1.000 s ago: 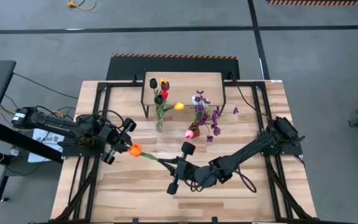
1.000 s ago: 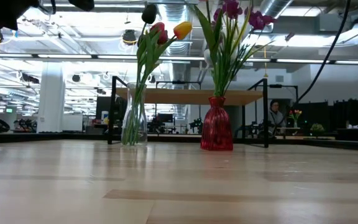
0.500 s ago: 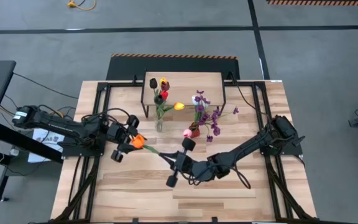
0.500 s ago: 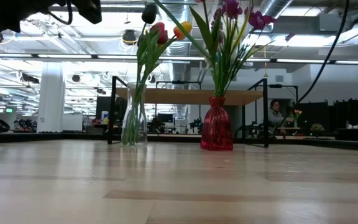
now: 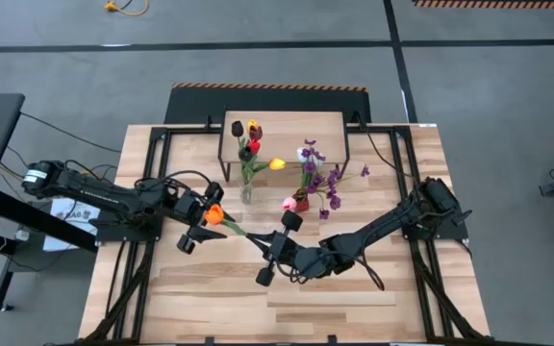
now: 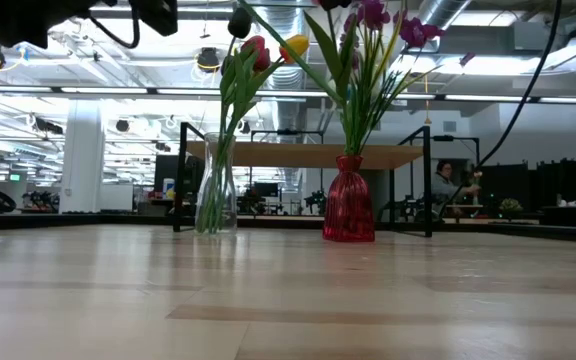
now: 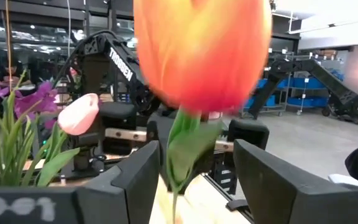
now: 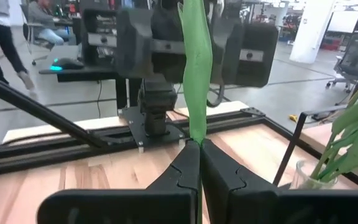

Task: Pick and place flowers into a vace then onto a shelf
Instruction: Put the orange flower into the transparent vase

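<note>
Overhead looks down, low looks level — wrist cameras face each other.

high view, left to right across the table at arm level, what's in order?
left end effector → orange tulip → clear vase → right end effector → red vase → right arm base

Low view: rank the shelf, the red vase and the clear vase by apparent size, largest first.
1. The shelf, widest by far.
2 and 3. The red vase and the clear vase look alike, so no ranking; their distances from the camera may differ.
</note>
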Tool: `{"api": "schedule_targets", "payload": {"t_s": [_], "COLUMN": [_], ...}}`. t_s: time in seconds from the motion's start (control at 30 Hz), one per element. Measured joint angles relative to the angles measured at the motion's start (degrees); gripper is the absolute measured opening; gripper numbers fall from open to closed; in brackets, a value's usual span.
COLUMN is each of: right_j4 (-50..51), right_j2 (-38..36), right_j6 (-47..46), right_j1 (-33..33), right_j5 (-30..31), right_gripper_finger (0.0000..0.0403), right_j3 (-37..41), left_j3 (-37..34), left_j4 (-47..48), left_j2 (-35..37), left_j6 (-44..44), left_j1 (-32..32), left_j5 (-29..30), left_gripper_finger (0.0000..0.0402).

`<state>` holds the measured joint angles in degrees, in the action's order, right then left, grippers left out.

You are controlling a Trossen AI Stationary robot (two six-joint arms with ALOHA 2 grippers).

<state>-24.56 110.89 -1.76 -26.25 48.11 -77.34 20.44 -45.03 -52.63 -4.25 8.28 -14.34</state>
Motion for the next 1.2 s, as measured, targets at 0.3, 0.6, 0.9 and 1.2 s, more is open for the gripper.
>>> {"api": "schedule_targets", "payload": {"t_s": [0.3,0.6,0.9,1.2], "right_j4": [1.82,1.83,1.82,1.89], "right_j2": [0.0,0.0,0.0,0.0], "right_j6": [-1.32,-1.67,-2.89,-2.89], "right_j1": [0.26,0.12,-0.1,-2.33], "right_j5": [0.0,-0.18,-0.03,-0.21], "right_gripper_finger": [0.0,0.0006,0.0082,0.0227], "right_j3": [0.0,0.0,0.0,0.0], "left_j3": [0.64,0.64,0.64,12.26], "left_j4": [-3.17,-2.55,-1.38,30.98], "left_j2": [-2.51,-2.51,-2.07,5.66], "left_j6": [0.07,0.73,0.34,-1.99], "left_j1": [0.78,0.76,-0.56,-4.33], "left_j5": [0.99,1.54,1.18,1.72], "left_gripper_finger": [0.0185,0.0015,0.0002,0.0002]}}
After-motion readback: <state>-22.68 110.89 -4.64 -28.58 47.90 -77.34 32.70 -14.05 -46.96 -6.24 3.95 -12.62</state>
